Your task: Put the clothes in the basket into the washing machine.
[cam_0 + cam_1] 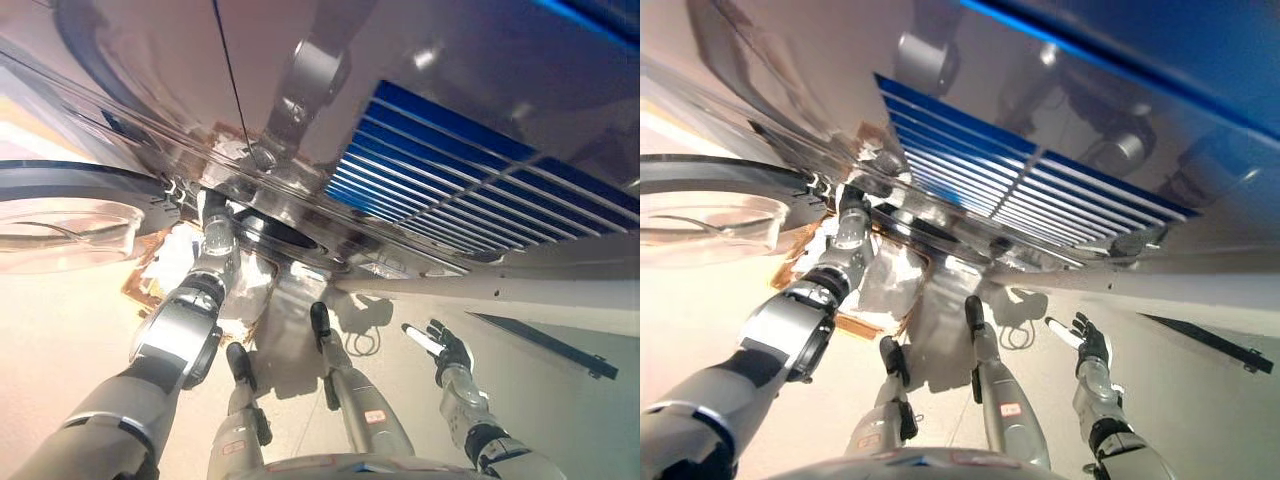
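Note:
The washing machine [300, 70] fills the top of the view, its round glass door [60, 215] swung open to the left. My left arm reaches up to the rim of the drum opening [285, 235]; my left hand [213, 210] is at the edge of it, its fingers hidden. Below the arm stands a brown wicker basket [140, 285] with white cloth [255, 300] in it. My right hand [440, 350] hovers over the floor at the lower right, fingers spread and empty.
A blue slatted panel [470, 180] shows on the machine's front at the right. A dark flat strip [545, 340] lies on the pale floor [60, 330] at the right.

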Robot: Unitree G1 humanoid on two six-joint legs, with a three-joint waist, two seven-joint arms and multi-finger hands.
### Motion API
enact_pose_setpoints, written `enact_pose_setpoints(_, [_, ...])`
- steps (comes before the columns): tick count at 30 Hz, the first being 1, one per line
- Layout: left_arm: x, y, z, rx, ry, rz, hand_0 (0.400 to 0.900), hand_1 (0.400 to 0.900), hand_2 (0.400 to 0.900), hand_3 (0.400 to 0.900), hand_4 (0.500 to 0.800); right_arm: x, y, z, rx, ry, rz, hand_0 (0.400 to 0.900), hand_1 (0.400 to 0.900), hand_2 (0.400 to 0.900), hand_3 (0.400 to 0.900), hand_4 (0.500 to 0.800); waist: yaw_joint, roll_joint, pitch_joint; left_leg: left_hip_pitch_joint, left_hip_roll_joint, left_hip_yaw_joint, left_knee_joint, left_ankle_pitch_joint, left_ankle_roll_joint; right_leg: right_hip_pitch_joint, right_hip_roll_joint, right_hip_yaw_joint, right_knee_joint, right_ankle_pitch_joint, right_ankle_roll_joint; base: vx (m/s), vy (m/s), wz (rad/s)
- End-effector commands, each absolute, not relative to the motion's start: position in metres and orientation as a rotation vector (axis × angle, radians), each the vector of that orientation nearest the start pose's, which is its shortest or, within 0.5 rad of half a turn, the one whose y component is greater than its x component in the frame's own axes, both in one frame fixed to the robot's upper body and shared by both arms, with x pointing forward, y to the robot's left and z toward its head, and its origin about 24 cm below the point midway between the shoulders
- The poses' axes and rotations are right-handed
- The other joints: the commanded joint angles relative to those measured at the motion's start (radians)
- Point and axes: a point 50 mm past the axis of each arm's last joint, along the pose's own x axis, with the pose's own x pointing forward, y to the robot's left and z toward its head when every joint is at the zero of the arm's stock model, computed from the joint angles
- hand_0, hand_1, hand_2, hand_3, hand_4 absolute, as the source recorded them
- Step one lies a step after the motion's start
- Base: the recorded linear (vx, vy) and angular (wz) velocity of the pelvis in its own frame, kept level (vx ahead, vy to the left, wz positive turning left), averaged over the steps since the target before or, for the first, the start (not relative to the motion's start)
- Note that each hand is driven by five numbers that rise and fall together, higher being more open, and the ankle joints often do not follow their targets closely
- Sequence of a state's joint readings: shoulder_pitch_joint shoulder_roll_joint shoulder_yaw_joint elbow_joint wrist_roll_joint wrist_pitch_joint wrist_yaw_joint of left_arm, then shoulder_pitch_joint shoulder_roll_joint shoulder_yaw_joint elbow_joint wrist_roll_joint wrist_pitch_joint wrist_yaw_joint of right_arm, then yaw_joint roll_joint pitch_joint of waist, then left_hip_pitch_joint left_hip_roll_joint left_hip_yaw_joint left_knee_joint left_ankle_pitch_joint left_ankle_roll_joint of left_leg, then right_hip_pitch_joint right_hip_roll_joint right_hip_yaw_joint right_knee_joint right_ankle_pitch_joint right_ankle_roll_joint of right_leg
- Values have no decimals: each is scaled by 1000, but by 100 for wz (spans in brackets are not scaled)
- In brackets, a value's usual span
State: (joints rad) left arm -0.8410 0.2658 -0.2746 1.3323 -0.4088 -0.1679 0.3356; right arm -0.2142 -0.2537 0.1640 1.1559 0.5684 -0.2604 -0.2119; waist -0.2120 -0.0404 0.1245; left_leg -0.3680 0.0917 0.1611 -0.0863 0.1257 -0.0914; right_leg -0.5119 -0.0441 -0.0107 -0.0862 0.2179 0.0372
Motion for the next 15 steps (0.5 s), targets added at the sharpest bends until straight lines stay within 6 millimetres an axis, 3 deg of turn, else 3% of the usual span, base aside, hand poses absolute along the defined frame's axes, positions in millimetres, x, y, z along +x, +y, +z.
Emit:
enact_pose_setpoints(1, [341, 235, 2, 290, 413, 401, 900, 900, 900, 900, 800, 201, -278, -99, 20, 652, -587, 900, 900, 900, 900, 800, 20, 18, 7, 20, 8, -66, 1, 0, -27, 56, -22, -37, 40, -31, 99, 40, 15, 30])
enact_pose_setpoints(5, [288, 233, -59, 247, 603, 303, 900, 900, 900, 900, 800, 194, -296, -99, 10, 721, -622, 900, 900, 900, 900, 800, 60, 31, -18, 82, -1, -78, -1, -10, -27, 136, -30, -58, 42, -54, 95, 28, 2, 28])
enact_pose_setpoints(7, [276, 230, -69, 217, 627, 275, 900, 900, 900, 900, 800, 188, -302, -101, 9, 738, -626, 900, 900, 900, 900, 800, 66, 34, -27, 91, -6, -86, -1, -9, -26, 151, -34, -66, 43, -57, 95, -8, 1, 30])
enact_pose_setpoints(8, [248, 226, -92, 145, 691, 245, 900, 900, 900, 900, 800, 172, -304, -109, 17, 793, -617, 900, 900, 900, 900, 800, 85, 41, -39, 114, -11, -96, -1, -11, -24, 185, -40, -81, 46, -70, 92, -23, -4, 47])
enact_pose_setpoints(11, [207, 229, -116, 68, 779, 263, 900, 900, 900, 900, 800, 144, -297, -124, 44, 869, -588, 900, 900, 900, 900, 800, 115, 46, -54, 148, -20, -122, 0, -11, -20, 237, -48, -110, 51, -89, 87, -28, -9, 41])
enact_pose_setpoints(12, [206, 229, -117, 68, 780, 263, 900, 900, 900, 900, 800, 144, -297, -124, 43, 870, -588, 900, 900, 900, 900, 800, 113, 46, -53, 150, -20, -124, 0, -11, -20, 240, -48, -112, 50, -90, 87, -30, -18, 40])
enact_pose_setpoints(13, [186, 230, -127, 35, 829, 270, 900, 900, 900, 900, 800, 132, -294, -129, 60, 895, -575, 900, 900, 900, 900, 800, 129, 46, -64, 168, -24, -137, 3, -13, -18, 267, -50, -128, 51, -99, 88, -19, -8, 22])
enact_pose_setpoints(14, [186, 230, -127, 36, 829, 270, 900, 900, 900, 900, 800, 132, -294, -129, 60, 896, -575, 900, 900, 900, 900, 800, 128, 46, -63, 170, -24, -138, 3, -13, -18, 270, -50, -129, 50, -99, 88, -35, -11, 40])
enact_pose_setpoints(15, [164, 226, -138, 65, 896, 224, 900, 900, 900, 900, 800, 119, -283, -138, 47, 952, -515, 900, 900, 900, 900, 800, 142, 44, -77, 191, -26, -150, 5, -18, -16, 303, -55, -143, 51, -107, 88, -26, 2, 28])
